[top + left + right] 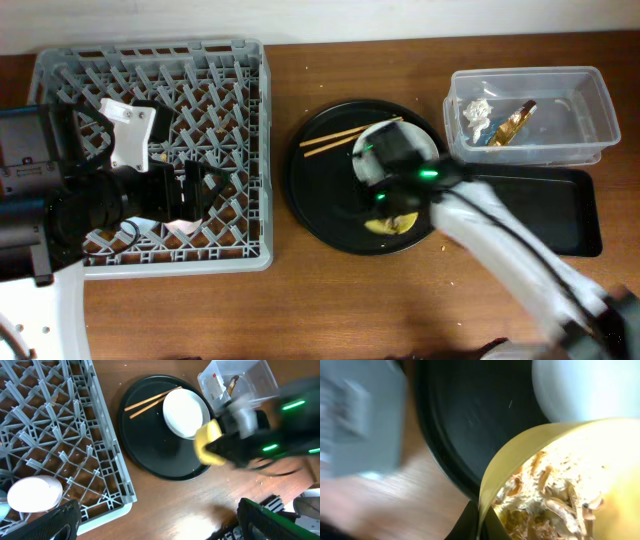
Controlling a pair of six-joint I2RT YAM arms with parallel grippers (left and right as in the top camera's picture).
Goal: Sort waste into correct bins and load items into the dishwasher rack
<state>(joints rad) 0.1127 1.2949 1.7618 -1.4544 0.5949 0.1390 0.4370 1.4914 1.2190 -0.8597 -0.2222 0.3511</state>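
One yellow bowl [530, 455] of scraps [555, 505], rim pinched in right tool [479, 522], over round black tray [470, 420].

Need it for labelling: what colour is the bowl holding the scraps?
Yellow. The bowl shows best in the right wrist view, scraps inside.

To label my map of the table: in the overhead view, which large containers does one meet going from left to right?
Grey dishwasher rack → round black tray → clear plastic tub.
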